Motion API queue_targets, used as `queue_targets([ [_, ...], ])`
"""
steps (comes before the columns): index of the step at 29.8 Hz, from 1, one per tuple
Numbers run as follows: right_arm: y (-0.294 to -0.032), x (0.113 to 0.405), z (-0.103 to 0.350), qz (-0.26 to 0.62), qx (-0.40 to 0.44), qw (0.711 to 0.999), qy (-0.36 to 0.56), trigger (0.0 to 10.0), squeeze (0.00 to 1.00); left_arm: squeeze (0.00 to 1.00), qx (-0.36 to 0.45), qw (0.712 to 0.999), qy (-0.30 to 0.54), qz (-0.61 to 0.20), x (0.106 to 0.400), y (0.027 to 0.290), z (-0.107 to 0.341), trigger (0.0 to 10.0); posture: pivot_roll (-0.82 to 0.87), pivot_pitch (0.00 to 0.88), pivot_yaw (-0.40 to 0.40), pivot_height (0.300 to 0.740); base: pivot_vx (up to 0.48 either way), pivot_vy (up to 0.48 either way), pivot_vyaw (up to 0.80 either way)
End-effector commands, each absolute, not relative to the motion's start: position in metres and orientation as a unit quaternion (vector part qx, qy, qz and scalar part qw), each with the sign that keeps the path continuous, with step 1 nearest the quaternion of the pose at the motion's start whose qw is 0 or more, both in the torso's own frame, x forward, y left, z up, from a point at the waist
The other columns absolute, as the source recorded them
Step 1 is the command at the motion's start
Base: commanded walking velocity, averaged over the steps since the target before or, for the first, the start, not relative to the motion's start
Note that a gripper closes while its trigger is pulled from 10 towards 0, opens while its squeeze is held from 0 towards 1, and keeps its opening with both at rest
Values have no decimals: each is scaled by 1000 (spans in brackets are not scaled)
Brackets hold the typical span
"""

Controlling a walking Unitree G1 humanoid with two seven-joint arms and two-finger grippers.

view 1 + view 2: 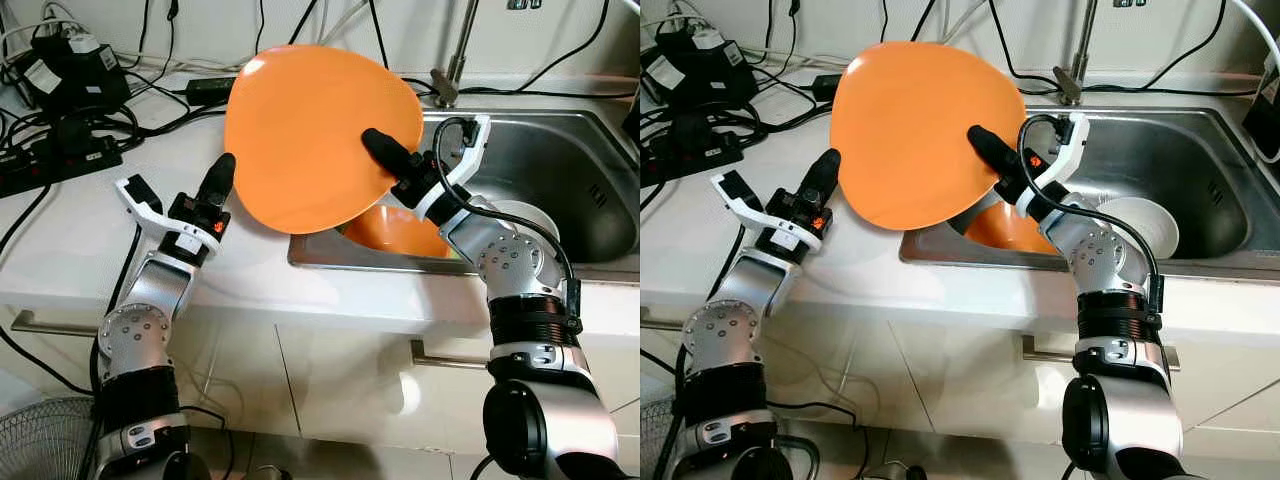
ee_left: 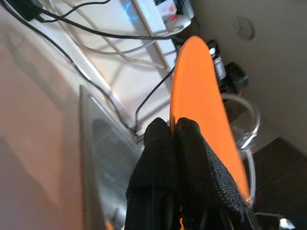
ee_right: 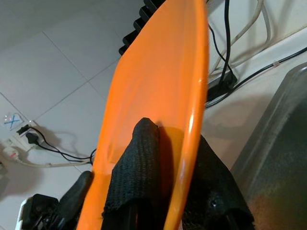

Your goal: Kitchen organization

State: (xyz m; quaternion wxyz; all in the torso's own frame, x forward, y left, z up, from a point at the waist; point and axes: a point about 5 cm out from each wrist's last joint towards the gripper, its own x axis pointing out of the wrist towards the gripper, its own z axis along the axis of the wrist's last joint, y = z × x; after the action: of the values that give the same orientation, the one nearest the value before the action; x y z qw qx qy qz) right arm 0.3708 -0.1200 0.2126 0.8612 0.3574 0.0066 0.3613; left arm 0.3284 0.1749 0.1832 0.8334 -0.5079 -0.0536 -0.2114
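Note:
A large orange plate [image 1: 310, 130] is held at a moderate tilt over the counter's edge beside the sink [image 1: 570, 180]. My right gripper [image 1: 373, 140] is shut on the plate's right rim; in the right wrist view one finger [image 3: 136, 163] lies on the plate's face [image 3: 158, 72] and the other sits behind it. My left gripper [image 1: 224, 166] is shut, its fingers pinching the plate's left edge [image 2: 196, 91] between them. An orange bowl [image 1: 395, 230] lies in the sink below the plate.
A white bowl [image 1: 1145, 225] sits in the sink next to my right forearm. The faucet [image 1: 452, 70] stands behind the sink. Power strips and cables [image 1: 60, 160] crowd the counter's back left. A fan [image 1: 40, 440] stands on the floor at lower left.

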Motion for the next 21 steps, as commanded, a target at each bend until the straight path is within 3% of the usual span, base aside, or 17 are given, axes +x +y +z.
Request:
queue_targets([
  [1, -115, 372, 217, 369, 348, 862, 12, 0, 0, 1000, -485, 844, -56, -220, 332, 171, 192, 10000, -36, 34, 70, 740, 0, 0, 0],
  [10, -114, 372, 215, 366, 353, 861, 17, 0, 0, 1000, -448, 870, -32, -202, 334, 169, 186, 10000, -35, 34, 69, 740, 0, 0, 0],
  [21, -123, 380, 217, 312, 367, 876, 5, 0, 0, 1000, -435, 870, -30, -231, 329, 161, 192, 10000, -32, 37, 68, 740, 0, 0, 0],
])
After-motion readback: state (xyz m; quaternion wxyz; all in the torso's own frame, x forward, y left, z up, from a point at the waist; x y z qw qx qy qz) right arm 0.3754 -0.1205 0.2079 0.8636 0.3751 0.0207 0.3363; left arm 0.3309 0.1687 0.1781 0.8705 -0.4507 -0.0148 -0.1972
